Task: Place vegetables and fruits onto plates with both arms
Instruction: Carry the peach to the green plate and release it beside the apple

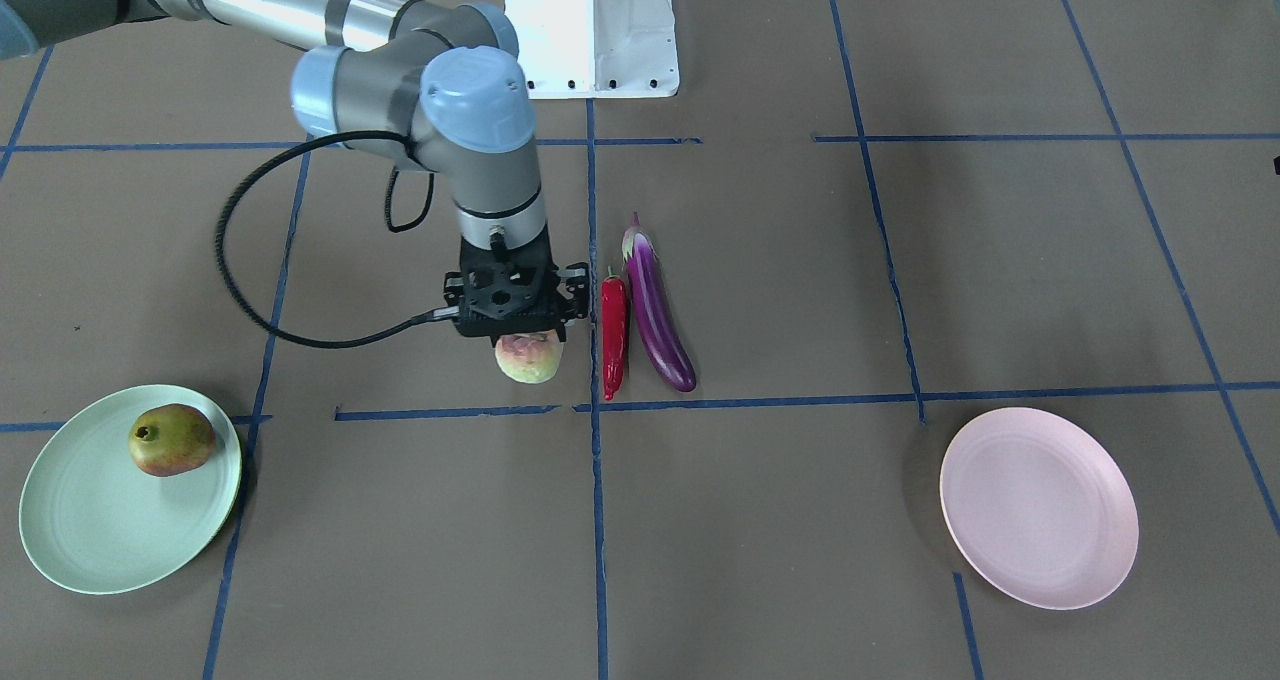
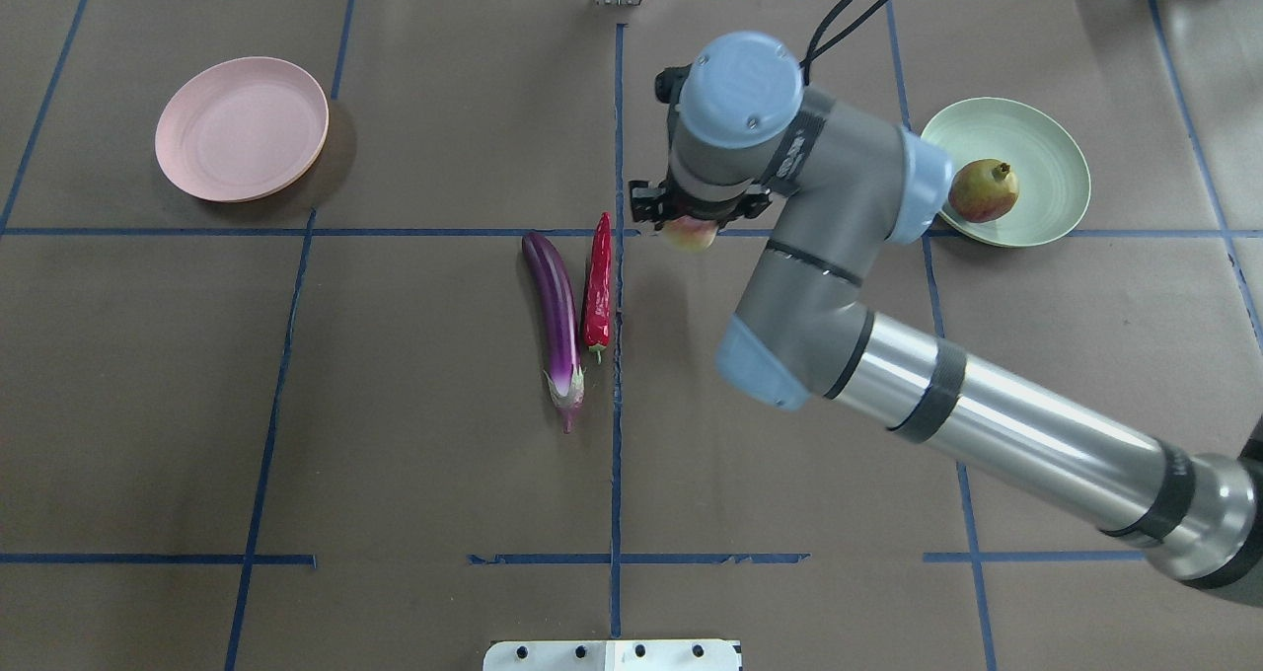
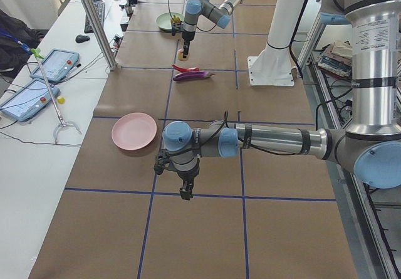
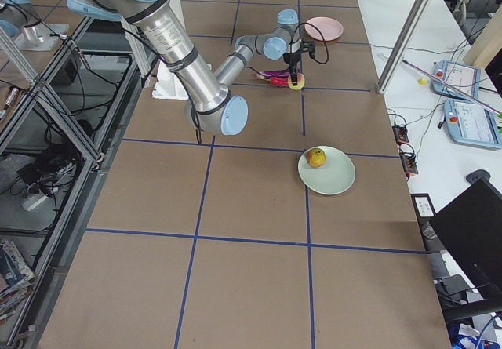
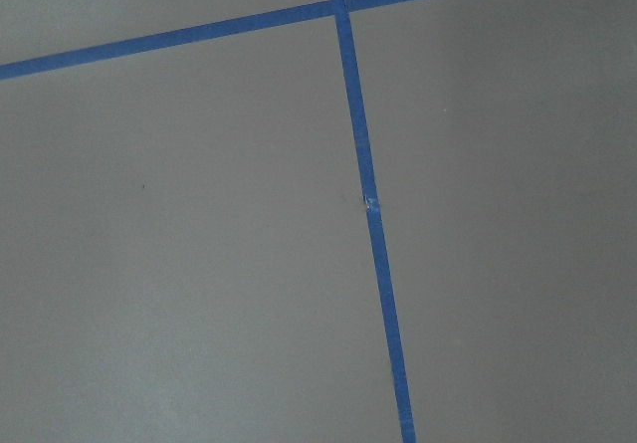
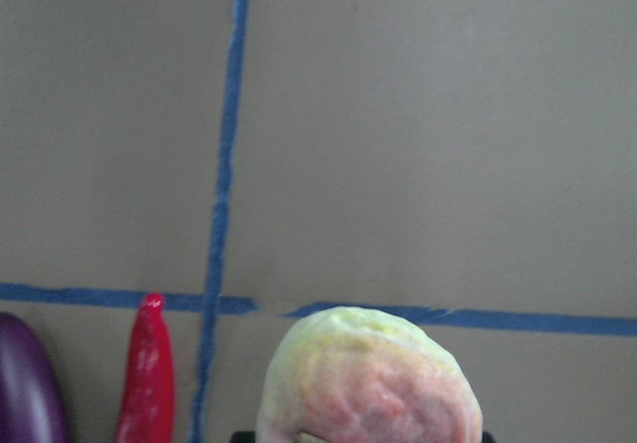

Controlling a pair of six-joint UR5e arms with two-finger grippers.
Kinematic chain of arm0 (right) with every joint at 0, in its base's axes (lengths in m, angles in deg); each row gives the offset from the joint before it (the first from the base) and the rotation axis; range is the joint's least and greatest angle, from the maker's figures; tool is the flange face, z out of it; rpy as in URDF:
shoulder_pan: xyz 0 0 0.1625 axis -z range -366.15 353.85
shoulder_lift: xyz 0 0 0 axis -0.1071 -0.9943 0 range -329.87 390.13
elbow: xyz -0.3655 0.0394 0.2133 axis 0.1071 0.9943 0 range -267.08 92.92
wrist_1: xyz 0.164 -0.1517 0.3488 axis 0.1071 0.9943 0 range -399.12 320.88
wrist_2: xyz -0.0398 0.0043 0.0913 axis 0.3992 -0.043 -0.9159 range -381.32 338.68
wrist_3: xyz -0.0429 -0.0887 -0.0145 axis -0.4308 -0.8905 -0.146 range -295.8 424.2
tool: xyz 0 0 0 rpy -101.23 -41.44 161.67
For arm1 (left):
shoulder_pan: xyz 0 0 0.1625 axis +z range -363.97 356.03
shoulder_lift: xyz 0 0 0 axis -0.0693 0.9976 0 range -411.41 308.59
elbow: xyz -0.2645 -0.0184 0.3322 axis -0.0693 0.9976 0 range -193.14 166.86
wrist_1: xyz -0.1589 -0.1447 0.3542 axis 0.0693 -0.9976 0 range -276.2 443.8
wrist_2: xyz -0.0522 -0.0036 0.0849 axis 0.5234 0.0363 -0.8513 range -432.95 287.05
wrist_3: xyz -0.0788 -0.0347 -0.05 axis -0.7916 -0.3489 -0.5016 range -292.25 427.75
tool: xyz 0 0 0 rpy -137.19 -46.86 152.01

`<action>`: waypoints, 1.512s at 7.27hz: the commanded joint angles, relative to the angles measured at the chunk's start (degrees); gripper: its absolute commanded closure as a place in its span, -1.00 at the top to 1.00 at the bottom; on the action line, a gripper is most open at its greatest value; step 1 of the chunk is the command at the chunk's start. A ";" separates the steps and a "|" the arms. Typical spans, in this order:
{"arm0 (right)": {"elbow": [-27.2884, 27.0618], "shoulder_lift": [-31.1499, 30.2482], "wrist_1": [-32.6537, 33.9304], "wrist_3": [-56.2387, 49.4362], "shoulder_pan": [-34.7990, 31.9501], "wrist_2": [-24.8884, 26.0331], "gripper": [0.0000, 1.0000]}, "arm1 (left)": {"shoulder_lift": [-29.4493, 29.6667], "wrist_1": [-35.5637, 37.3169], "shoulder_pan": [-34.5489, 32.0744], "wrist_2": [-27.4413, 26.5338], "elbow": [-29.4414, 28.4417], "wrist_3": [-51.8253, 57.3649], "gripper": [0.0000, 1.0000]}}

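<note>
Overhead exterior: the right arm (image 2: 987, 424) comes in from the right and reaches the table's middle.
Right gripper (image 1: 520, 335): points straight down over the peach-like fruit (image 1: 528, 360). The fruit's top is tucked under it and the fingers clamp it.
Peach-like fruit: held above the brown table (image 1: 760, 540), near the red chili pepper (image 1: 613, 335), off both plates.
Red chili pepper: lies alongside the eggplant (image 1: 657, 310), parallel, very close.
Green-and-red fruit (image 1: 171, 439): rests on the mint green plate (image 1: 90, 540), towards its rim.
Pink plate (image 1: 1040, 508): well apart, at the table's opposite side.
Left gripper (image 3: 186, 192): hangs over the table near the pink plate. It is seen only from the side, so I cannot tell whether it is open or closed.
Left wrist view: brown surface and blue tape lines (image 5: 370, 214).
</note>
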 commanded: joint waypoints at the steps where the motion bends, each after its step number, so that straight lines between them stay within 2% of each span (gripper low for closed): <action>1: -2.77 -7.87 -0.27 -17.02 -12.35 -9.71 -1.00 | 0.00 0.30 0.00 0.16 0.09 0.00 1.00; 3: -2.42 -16.21 -0.62 -39.06 -24.40 -18.51 -1.00 | 0.00 0.48 0.00 0.33 0.09 0.00 1.00; 4: -0.77 -18.87 -0.71 -46.73 -28.02 -21.16 -1.00 | 0.00 0.48 0.00 0.33 0.09 -0.09 1.00; 6: 4.24 -20.12 -1.06 -51.29 -29.20 -22.51 -1.00 | 0.00 0.39 0.00 0.42 0.09 -0.09 1.00; 7: 8.70 -20.39 -6.28 -51.21 -29.02 -22.42 -0.97 | 0.00 0.39 0.00 0.42 0.09 -0.09 1.00; 8: 15.44 -20.04 -14.60 -50.60 -28.67 -22.42 -0.92 | 0.00 0.39 0.00 0.42 0.09 0.00 1.00; 9: 17.16 -19.78 -16.51 -50.24 -27.89 -22.42 -0.68 | 0.00 0.48 0.00 0.42 0.18 0.00 1.00; 10: 17.18 -19.77 -16.70 -49.54 -27.10 -22.42 0.05 | 0.00 0.48 0.00 0.42 0.09 -0.09 1.00; 11: 17.01 -19.86 -16.79 -49.45 -26.74 -22.50 0.99 | 0.00 0.39 0.00 0.42 0.18 -0.09 1.00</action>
